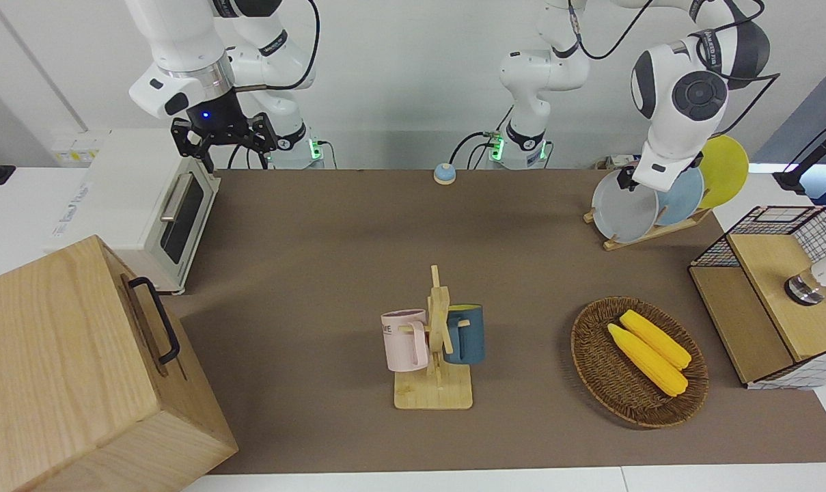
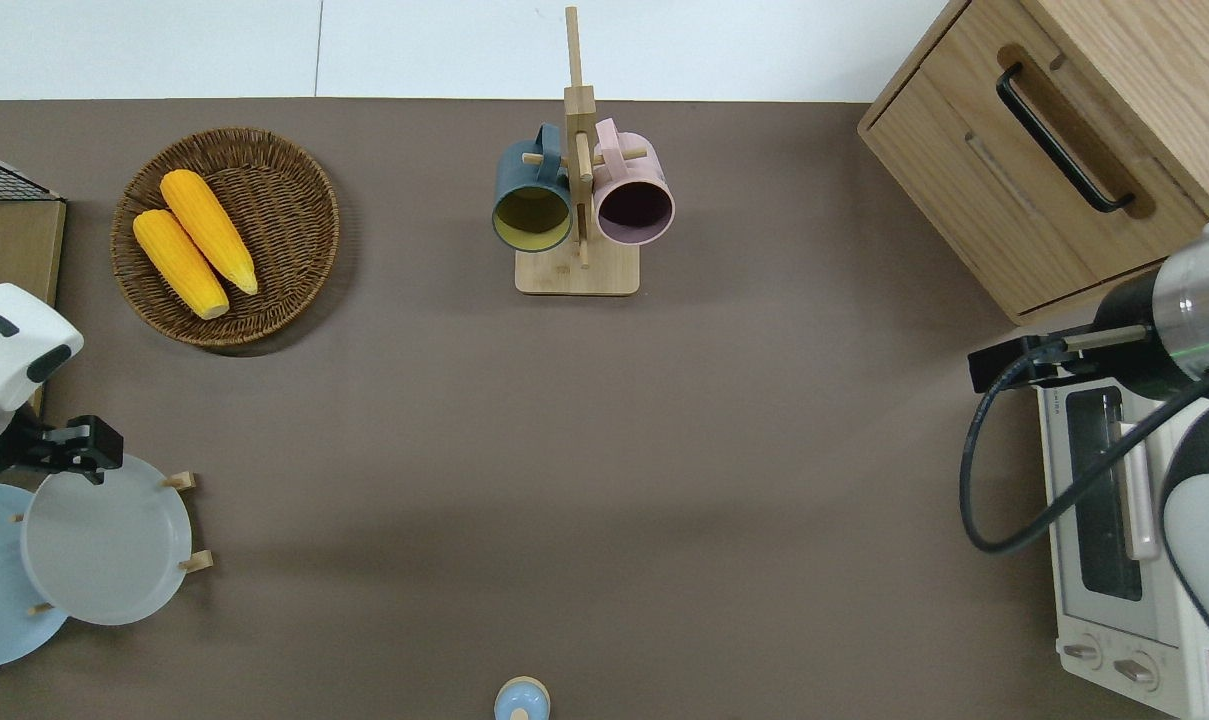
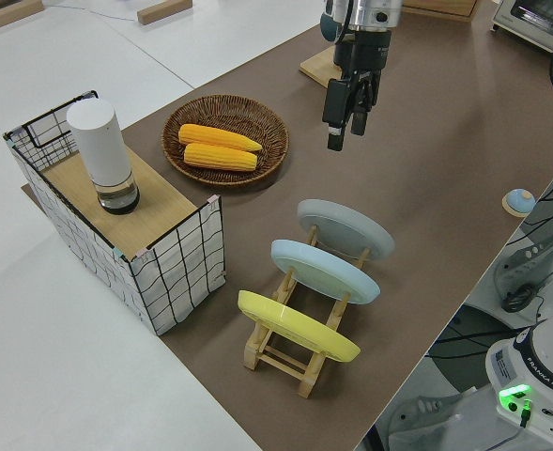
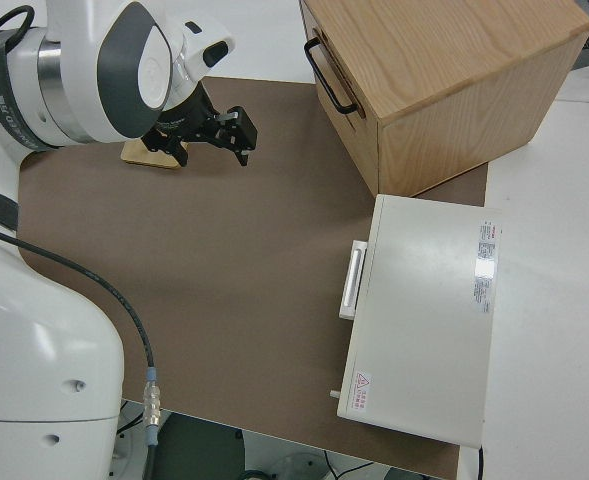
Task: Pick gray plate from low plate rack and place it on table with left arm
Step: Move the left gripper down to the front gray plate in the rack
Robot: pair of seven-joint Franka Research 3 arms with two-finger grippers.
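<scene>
The gray plate leans in the low plate rack at the left arm's end of the table, in the slot nearest the table's middle. It also shows in the overhead view and the left side view. My left gripper is open and empty, in the air over the plate's rim that lies farther from the robots. It shows in the front view and the left side view. My right gripper is parked.
A light blue plate and a yellow plate fill the rack's other slots. A wicker basket with corn, a wire basket, a mug stand, a wooden cabinet, a toaster oven and a small blue bell stand around.
</scene>
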